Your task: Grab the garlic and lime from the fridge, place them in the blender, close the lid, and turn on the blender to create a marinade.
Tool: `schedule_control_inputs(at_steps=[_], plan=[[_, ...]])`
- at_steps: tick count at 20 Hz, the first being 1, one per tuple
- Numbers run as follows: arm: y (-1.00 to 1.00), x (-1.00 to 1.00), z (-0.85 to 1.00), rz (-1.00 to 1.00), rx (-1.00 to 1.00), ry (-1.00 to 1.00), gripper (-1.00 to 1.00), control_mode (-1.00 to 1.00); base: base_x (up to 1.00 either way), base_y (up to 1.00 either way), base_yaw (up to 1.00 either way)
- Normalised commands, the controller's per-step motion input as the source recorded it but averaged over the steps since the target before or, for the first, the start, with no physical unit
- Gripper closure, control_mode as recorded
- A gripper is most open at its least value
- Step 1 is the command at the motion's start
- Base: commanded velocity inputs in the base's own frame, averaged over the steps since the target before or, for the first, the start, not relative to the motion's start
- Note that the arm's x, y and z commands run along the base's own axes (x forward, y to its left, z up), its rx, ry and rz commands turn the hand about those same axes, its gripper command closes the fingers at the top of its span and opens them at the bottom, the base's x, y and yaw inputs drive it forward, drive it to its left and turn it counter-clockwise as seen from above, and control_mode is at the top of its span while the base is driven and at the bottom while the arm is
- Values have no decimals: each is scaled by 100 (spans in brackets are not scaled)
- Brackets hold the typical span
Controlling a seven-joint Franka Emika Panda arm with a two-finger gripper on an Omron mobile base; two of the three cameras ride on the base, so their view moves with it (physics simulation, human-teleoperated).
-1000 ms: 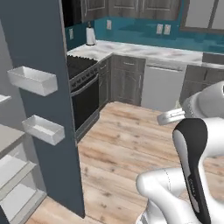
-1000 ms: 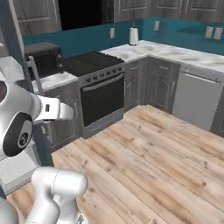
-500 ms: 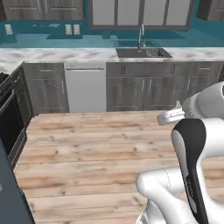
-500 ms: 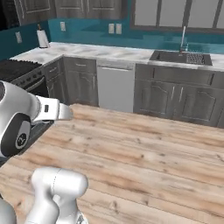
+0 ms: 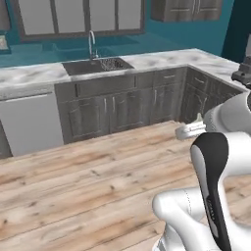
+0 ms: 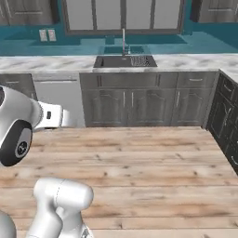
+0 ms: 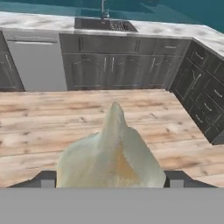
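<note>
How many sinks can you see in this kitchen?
1. The sink is set in the marble counter along the far wall, under its faucet.

You are facing a marble-look counter (image 6: pixel 56 62) along a teal wall, with a sink (image 6: pixel 124 61) and faucet (image 6: pixel 123 36) set into it. Dark grey cabinets (image 6: pixel 148 104) stand below, a pale dishwasher front (image 5: pixel 29 122) beside them. Upper cabinets (image 6: pixel 123 15) hang above, beside a window. A light wood-plank floor (image 6: pixel 153 172) spreads in front.
</note>
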Motion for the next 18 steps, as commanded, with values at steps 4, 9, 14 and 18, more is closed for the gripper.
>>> schedule_control_inputs(at_steps=[4,9,14,18], plan=[[0,0,0,0,0,0,100,100,69,-50,-56],[0,0,0,0,0,0,100,100,83,-51,-51],[0,0,0,0,0,0,100,100,99,-17,-45],[0,0,0,0,0,0,100,100,100,18,-35]])
